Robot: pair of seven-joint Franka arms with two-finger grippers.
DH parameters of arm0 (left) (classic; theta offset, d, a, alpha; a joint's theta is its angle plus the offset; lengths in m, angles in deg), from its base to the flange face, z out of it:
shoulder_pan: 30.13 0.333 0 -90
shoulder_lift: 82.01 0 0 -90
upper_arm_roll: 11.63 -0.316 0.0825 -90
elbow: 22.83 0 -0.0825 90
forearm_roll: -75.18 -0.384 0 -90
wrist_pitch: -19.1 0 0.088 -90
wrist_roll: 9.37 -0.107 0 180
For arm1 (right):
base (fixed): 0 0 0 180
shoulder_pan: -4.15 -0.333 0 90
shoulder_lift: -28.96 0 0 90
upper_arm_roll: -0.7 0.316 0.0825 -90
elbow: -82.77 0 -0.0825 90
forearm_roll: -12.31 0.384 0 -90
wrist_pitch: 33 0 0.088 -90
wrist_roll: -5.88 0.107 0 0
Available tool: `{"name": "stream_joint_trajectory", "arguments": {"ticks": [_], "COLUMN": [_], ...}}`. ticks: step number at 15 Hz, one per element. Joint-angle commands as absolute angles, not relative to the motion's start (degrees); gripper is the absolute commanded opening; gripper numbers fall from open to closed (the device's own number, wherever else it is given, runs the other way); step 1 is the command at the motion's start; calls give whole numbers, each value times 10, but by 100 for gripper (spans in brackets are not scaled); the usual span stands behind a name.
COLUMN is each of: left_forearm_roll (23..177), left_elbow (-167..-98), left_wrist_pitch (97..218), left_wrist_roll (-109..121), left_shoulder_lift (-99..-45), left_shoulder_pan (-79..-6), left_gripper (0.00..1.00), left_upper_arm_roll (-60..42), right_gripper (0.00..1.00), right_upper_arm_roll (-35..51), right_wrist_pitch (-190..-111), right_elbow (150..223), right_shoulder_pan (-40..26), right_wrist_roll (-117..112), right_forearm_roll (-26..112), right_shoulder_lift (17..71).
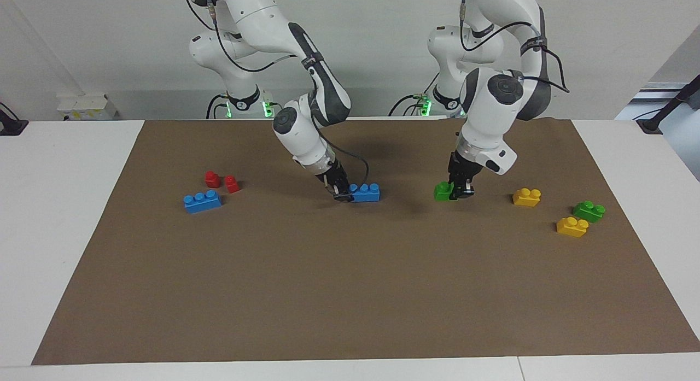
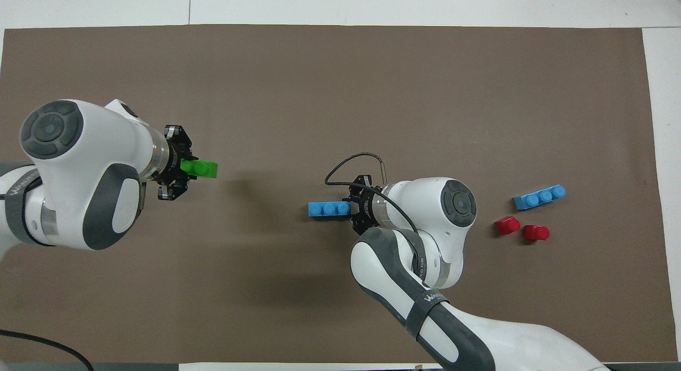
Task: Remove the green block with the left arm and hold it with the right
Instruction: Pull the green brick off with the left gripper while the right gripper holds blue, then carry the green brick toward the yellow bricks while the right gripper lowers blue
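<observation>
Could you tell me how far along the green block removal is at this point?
Done: the green block is off the blue brick. In hand: the left gripper holds it over the mat, near the yellow brick; the right gripper pins the blue brick. Left: setting it down.

The left arm bends down from the upper right of the facing view, its wrist pointing steeply down at right of centre, and the left gripper (image 1: pixel 458 192) is clamped on the green block (image 1: pixel 442 191) low over the mat. The right arm descends from the upper left of that view, forearm slanting toward the middle. The right gripper (image 1: pixel 343 194) sits at mat level near the frame's centre, clamped on the end of a blue brick (image 1: pixel 365 192).
</observation>
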State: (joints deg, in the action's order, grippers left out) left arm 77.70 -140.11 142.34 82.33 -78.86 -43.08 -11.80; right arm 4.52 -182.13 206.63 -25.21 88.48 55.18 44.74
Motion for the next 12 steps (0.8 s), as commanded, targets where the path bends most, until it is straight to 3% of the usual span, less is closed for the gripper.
{"name": "stream_joint_trajectory", "arguments": {"ticks": [1, 5, 12], "left_forearm_roll": [776, 776, 776], "left_elbow": [-1407, -1414, -1425], "left_wrist_pitch": [1423, 1433, 1472], "left_wrist_roll": [742, 617, 494], "left_shoulder_lift": [-793, -788, -760], "left_shoulder_pan": [-388, -345, -298], "left_gripper": [0, 0, 0], "left_upper_arm_roll": [-111, -111, -111], "right_gripper": [0, 0, 0], "right_upper_arm_roll": [43, 41, 41], "right_wrist_pitch": [-1738, -1641, -1540], "right_elbow": [2049, 2042, 2019], "right_shoulder_pan": [-191, -97, 83], "right_wrist_roll": [827, 724, 552], "right_forearm_roll": [566, 549, 477], "right_shoulder_lift": [425, 380, 382]}}
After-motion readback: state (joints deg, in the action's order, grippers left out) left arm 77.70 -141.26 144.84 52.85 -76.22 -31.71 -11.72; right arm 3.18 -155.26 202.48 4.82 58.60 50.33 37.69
